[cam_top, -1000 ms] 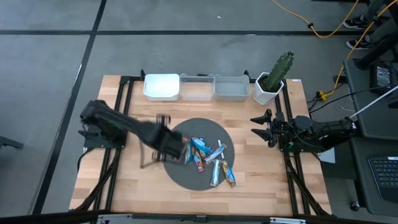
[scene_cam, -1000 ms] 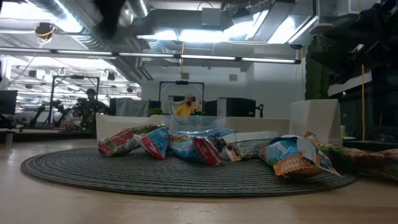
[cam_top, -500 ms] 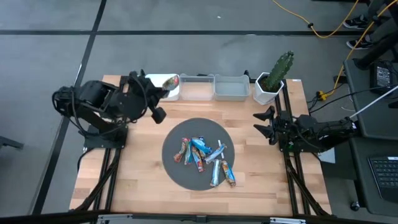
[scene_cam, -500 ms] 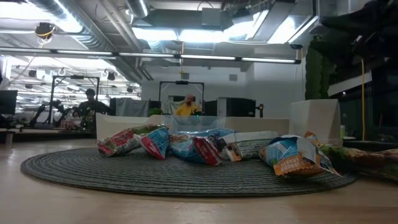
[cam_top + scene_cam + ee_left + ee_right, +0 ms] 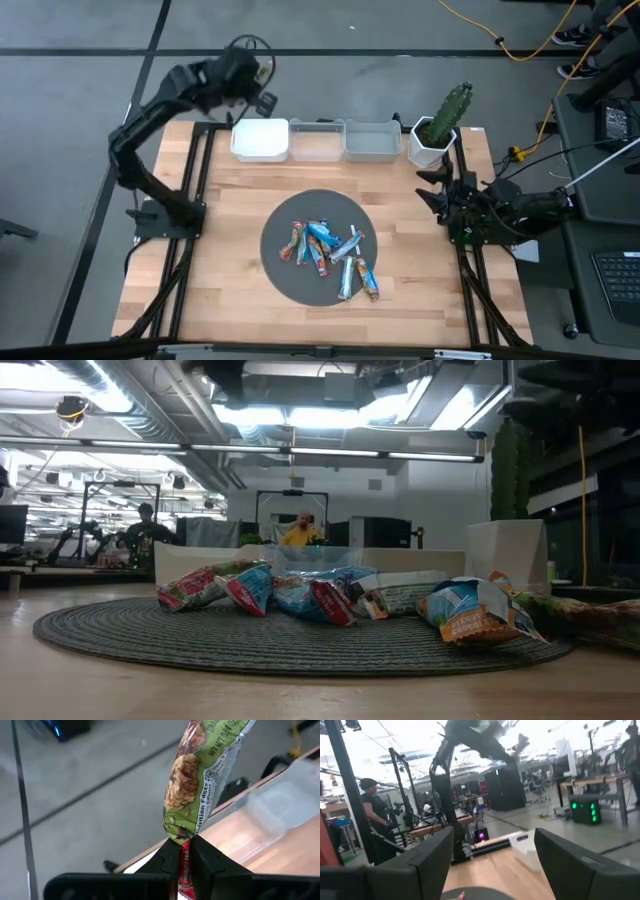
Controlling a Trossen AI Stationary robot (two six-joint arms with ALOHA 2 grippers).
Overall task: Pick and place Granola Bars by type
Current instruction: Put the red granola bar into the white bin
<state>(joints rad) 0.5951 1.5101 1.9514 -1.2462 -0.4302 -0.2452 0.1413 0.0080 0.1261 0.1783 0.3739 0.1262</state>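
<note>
My left gripper (image 5: 183,847) is raised high past the table's far-left corner, behind the white bin (image 5: 260,140), and is shut on one granola bar (image 5: 200,780) in a green wrapper printed with nuts. In the high view this gripper (image 5: 258,90) shows as a dark shape over the floor. The other granola bars (image 5: 328,252), red, blue and silver, lie heaped on the round grey mat (image 5: 290,275); the low view shows the heap (image 5: 320,595) from the side. My right gripper (image 5: 432,192) waits open at the table's right edge, its fingers (image 5: 432,855) wide apart. My left gripper pinches the green bar between its two fingers by one end, the crimped red-printed seal (image 5: 185,865). The rest of the bar sticks out past the fingertips, along the fingers. It is lifted clear of everything.
Three bins stand in a row at the far edge: the white one, then two clear ones (image 5: 317,140) (image 5: 372,140). A cactus in a white pot (image 5: 438,128) stands at the far-right corner. Bare wood surrounds the mat. A person (image 5: 370,820) stands in the room beyond.
My left gripper has left the mat's left side with a bar, swung up toward the far-left corner over the white bin, then risen higher and farther, past the table's far edge. The bar has gone from the heap into the air. The remaining heap has stayed put.
</note>
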